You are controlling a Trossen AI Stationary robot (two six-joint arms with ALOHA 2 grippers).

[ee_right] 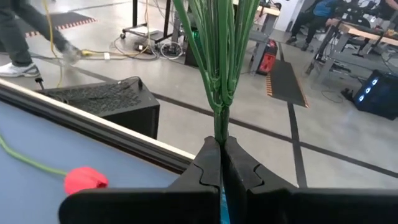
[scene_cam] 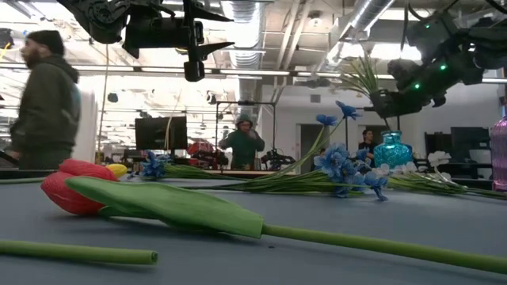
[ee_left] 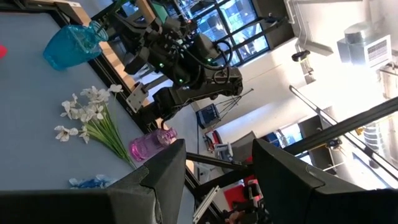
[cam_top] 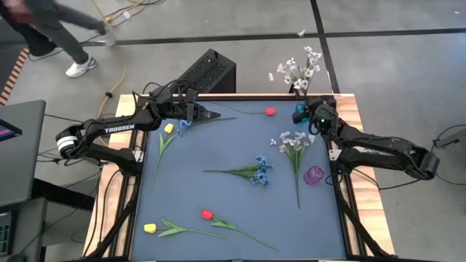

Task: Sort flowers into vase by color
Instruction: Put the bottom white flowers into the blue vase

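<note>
My right gripper (cam_top: 301,94) is at the table's far right corner, above the teal vase (cam_top: 298,113), and is shut on a white flower spray (cam_top: 295,70). The spray's blossoms reach out past the far edge. My left gripper (cam_top: 212,114) hangs open and empty over the far left of the table. Lying flat on the blue table top are a red tulip (cam_top: 270,111), a yellow bud (cam_top: 169,129), a blue cluster (cam_top: 259,172), a second white spray (cam_top: 293,141), another red tulip (cam_top: 207,215) and another yellow bud (cam_top: 150,228). My right gripper pinches the white spray's bundled green stems (ee_right: 219,124) near their lower end between its two fingers (ee_right: 202,168). The stems run on up and away from the fingertips toward the far edge. The spray is lifted clear of the table, its blossoms out beyond the table's rim.
A purple vase (cam_top: 314,175) stands at the right edge, next to the lying white spray. A black box (cam_top: 207,71) sits on the floor behind the table. A person (scene_cam: 46,99) walks past on the far left, and others stand in the room beyond.
</note>
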